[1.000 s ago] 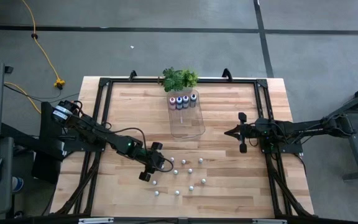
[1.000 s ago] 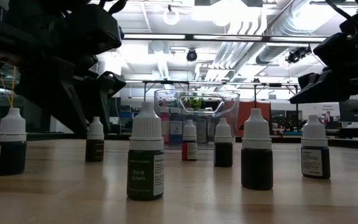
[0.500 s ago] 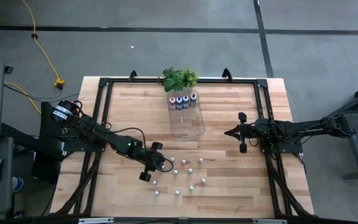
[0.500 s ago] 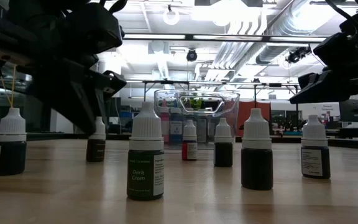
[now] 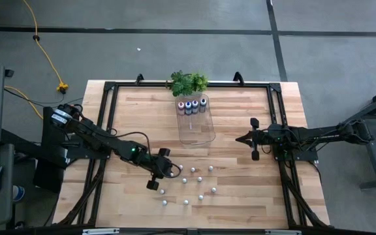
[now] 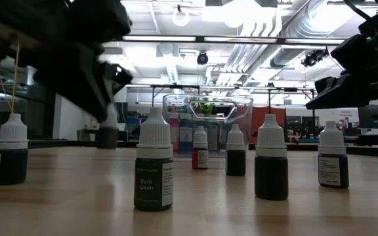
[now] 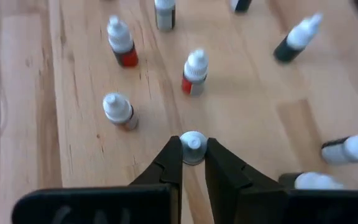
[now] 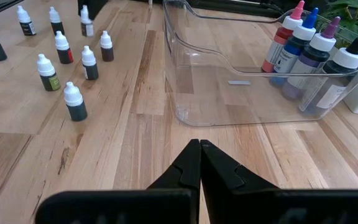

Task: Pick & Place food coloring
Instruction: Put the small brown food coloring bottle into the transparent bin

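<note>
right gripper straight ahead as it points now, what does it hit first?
Most likely the near wall of the clear tray. The right gripper, shut, points right at it across bare wood. The small bottles sit off to one side of that line.

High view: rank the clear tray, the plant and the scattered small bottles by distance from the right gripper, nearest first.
From the right gripper:
1. Clear tray, beside it toward table centre.
2. Scattered small bottles, toward the near edge.
3. Plant, at the far edge.
</note>
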Tool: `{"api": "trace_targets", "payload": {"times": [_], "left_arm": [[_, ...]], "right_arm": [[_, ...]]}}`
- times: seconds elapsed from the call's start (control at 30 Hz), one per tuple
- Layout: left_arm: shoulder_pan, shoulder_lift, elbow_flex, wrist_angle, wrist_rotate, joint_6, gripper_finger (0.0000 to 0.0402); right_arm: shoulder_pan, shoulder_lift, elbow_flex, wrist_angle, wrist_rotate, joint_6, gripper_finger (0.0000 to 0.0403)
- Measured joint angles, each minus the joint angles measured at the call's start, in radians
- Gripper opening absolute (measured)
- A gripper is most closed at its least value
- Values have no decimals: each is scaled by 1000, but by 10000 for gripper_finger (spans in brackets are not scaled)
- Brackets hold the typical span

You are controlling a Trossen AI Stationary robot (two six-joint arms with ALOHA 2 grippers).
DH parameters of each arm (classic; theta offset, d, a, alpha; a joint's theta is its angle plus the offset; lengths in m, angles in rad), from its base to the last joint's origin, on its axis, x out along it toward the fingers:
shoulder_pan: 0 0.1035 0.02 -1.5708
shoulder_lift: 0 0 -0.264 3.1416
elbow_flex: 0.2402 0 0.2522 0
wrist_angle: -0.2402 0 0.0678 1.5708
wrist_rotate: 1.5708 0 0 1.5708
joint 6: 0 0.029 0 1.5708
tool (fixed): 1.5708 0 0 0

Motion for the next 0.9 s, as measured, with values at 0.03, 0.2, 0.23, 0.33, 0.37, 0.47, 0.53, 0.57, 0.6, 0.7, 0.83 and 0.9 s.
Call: {"api": "trace_targets", "payload": {"times": [0.03,0.2,0.23,0.33,0.37,0.47,0.53,0.57,0.6,0.7,0.83,0.9], "left_arm": [[0,-11,0,0,-4,-7,31],[0,-81,0,-17,-50,-95,31],[0,-95,1,-20,-65,-115,31],[1,-136,23,-79,-105,-162,31],[1,-148,37,-101,-124,-174,31],[15,-173,98,-184,-173,-186,31],[31,-179,147,-254,-199,-209,31],[42,-180,174,-284,-206,-222,31],[54,-182,203,-317,-215,-236,31],[88,-182,288,-407,-245,-291,30],[148,-171,379,-488,-300,-363,31],[179,-169,406,-527,-334,-397,31]], "right_arm": [[0,0,0,0,0,0,0],[0,0,0,0,0,0,0],[0,0,0,0,0,0,0],[0,0,0,0,0,0,0],[0,0,0,0,0,0,0],[0,0,0,0,0,0,0],[0,0,0,0,0,0,0],[0,0,0,0,0,0,0],[0,0,0,0,0,0,0],[0,0,0,-2,0,0,0],[0,0,0,-3,0,0,0],[0,0,0,-3,0,0,0]]}}
